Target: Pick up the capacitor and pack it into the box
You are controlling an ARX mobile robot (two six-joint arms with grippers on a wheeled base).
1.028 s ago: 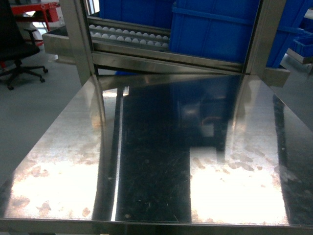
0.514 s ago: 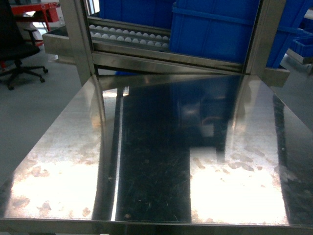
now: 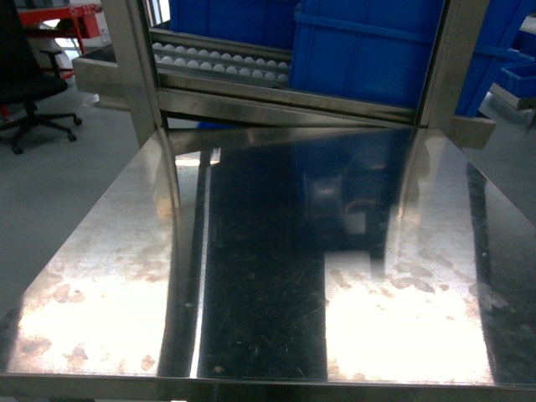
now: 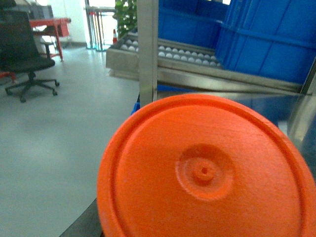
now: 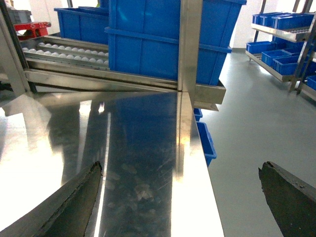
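Bins (image 3: 360, 50) behind table (image 3: 268, 276).

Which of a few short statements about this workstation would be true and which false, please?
1. The steel table carries a pink tub in the head view. False: its surface shows only reflections and stains.
2. Blue bins stand behind the table. True.
3. An orange disc fills much of the left wrist view. True.
4. The right hand is shut on a capacitor. False: its fingers stand wide apart with nothing between them.
5. A black office chair stands on the floor at the left. True.
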